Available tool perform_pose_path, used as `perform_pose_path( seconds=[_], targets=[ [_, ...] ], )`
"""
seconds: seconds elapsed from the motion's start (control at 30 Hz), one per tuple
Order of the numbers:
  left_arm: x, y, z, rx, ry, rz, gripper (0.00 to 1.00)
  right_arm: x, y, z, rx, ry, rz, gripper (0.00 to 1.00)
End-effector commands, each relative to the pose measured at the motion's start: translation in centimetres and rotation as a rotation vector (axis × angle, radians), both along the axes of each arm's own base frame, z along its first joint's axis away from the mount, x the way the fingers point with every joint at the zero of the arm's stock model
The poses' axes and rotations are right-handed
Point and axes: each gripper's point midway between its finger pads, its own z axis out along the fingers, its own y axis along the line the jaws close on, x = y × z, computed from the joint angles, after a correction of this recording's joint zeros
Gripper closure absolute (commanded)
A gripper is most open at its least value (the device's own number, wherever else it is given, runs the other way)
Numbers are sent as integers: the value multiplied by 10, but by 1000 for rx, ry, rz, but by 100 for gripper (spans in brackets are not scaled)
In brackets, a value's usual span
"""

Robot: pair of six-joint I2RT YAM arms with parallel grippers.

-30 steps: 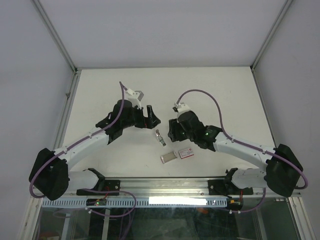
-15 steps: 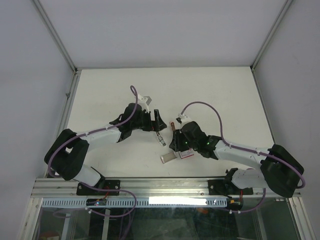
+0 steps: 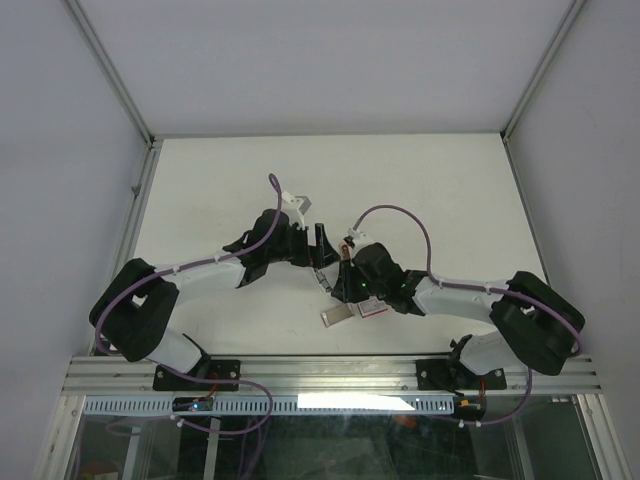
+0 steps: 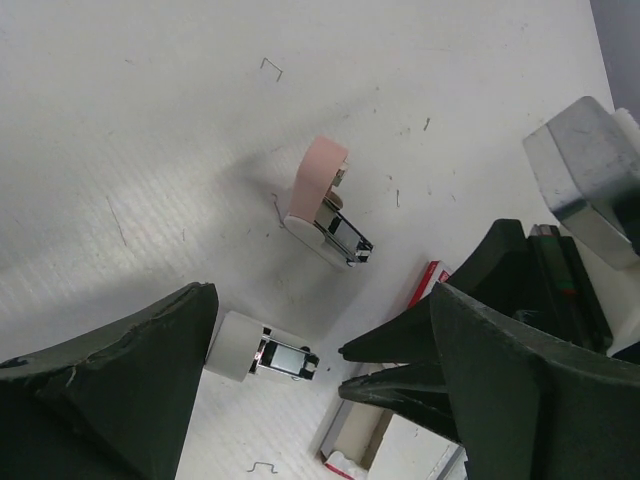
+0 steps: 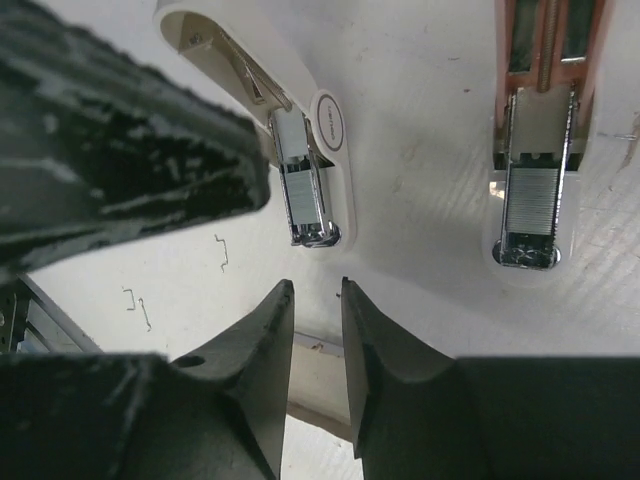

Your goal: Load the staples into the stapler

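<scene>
I work around the pink stapler (image 4: 322,205), which lies on the table (image 4: 150,130) with its top swung up. In the right wrist view its channel is bare and a ribbed silvery strip of staples (image 5: 533,205) sits at the nose end. The white stapler (image 5: 300,170) lies just beside the pink stapler, also hinged open.

My left gripper (image 4: 322,290) is spread wide and holds nothing, and the pink stapler shows in the gap between its two fingers. My right gripper (image 5: 315,290) is pinched to a narrow slit with nothing in it. It is near the pink stapler, on the white stapler's side, and I cannot tell whether its tips touch the table.

A few loose staples (image 5: 222,252) are scattered on the table around the pink stapler. The red-pink box (image 3: 372,308) and its greyish tray (image 3: 337,316) lie side by side, on the near-edge side of the pink stapler.
</scene>
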Motion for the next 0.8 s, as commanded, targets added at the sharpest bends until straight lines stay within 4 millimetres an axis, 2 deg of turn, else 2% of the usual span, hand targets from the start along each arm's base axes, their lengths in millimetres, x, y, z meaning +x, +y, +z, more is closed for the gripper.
perform_pose_path(
  seconds=[0.0,0.03,0.07,0.1,0.33,0.5,0.77],
  targets=[
    [-2,-11,31,-67,-84,-33,10,13,26,23,110,-46,0,73],
    [-4,-12,30,-69,-75,-29,10,13,26,22,112,-44,-1,74],
    [-6,-13,40,-90,-86,-27,10,13,27,20,114,-40,-2,74],
    [-9,-14,41,-96,-80,-25,10,13,27,19,115,-38,-2,75],
    [-30,-18,32,-113,-16,3,10,14,23,11,97,-31,-21,77],
    [-43,-24,36,-156,-8,-15,10,11,13,12,74,-51,-27,77],
    [-49,-35,35,-132,-25,-19,10,9,14,-2,73,-32,-21,79]
  ],
)
